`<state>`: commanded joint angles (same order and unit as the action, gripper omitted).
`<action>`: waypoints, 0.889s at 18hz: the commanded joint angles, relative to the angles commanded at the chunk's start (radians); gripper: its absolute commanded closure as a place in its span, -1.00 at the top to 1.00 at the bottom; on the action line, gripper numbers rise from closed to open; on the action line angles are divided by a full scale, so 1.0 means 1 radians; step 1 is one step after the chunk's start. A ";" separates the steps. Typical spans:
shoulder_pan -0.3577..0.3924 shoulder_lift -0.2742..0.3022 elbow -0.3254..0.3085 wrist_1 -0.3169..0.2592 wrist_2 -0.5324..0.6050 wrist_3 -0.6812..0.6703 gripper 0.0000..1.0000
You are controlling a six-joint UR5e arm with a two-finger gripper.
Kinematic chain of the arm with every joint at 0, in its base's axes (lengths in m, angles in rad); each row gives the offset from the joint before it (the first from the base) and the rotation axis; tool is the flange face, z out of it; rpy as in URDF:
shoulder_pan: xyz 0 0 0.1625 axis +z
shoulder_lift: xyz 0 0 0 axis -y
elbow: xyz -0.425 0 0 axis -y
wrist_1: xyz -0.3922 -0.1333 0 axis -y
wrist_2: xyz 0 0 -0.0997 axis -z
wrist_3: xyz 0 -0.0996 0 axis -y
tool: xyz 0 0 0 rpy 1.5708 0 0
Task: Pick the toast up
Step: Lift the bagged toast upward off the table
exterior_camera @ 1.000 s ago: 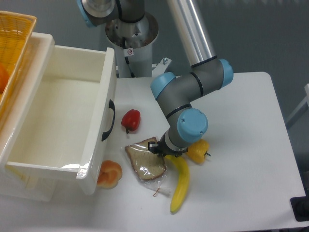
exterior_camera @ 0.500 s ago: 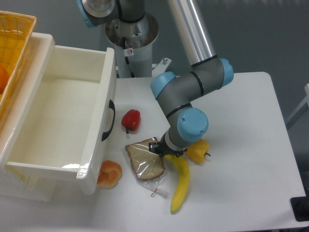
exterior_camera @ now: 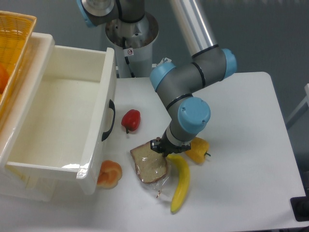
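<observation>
Camera: banana (exterior_camera: 180, 182) touches toast (exterior_camera: 150, 166); red pepper (exterior_camera: 131, 119) near.

bright, even overhead light; soft shadows under the arm (exterior_camera: 193, 87) at centre frame. faint sheen on the bin (exterior_camera: 91, 159) rim, lower left. focus sharp throughout.

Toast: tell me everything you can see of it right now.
The toast is a flat, squarish pale tan slice with a brown crust, in clear plastic whose loose end trails toward the table's front edge. It lies beside the banana. The gripper is at its upper right corner; whether the jaws are closed on it cannot be seen.
</observation>
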<state>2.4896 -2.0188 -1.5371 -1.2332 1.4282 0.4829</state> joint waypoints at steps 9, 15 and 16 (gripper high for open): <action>0.005 0.074 0.023 -0.037 0.002 0.166 -1.00; 0.015 0.117 0.038 -0.094 0.000 0.239 -1.00; 0.015 0.117 0.040 -0.094 0.002 0.244 -1.00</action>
<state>2.5050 -1.9021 -1.4972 -1.3269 1.4297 0.7271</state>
